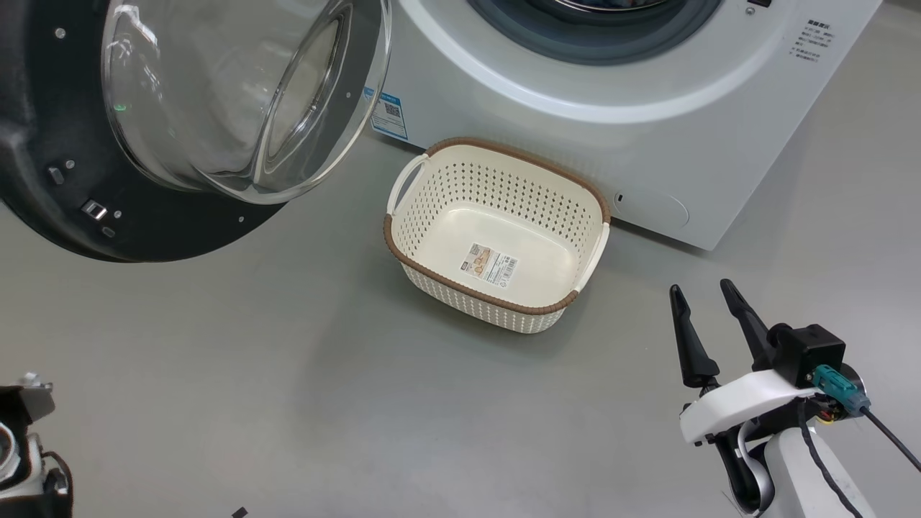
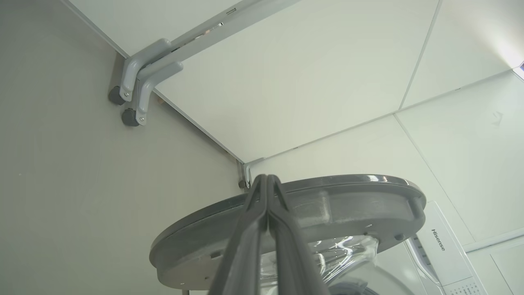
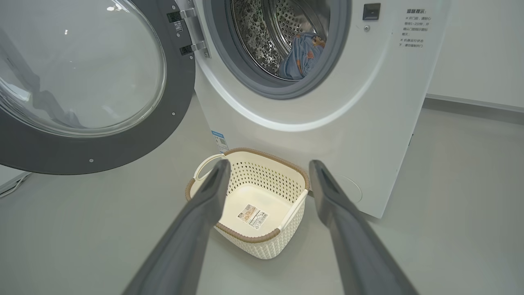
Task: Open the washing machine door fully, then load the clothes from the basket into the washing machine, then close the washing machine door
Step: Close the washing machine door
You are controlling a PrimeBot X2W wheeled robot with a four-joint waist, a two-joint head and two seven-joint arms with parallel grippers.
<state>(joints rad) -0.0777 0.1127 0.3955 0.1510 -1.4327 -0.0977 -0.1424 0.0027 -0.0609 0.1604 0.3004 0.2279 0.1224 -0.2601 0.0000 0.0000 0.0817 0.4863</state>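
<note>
The washing machine door stands swung wide open at the upper left, its glass bowl bulging toward me. The white washing machine is behind the basket, which sits empty on the floor against its front. In the right wrist view the clothes lie inside the drum, light blue with orange patches. My right gripper hovers open to the right of the basket, holding nothing; it also shows as right gripper. My left gripper is shut on nothing, pointing past the door's rim.
Grey floor surrounds the basket. White wall panels with grey caster brackets stand beyond the door. Part of my left arm sits at the lower left. A blue label sticker marks the machine's front.
</note>
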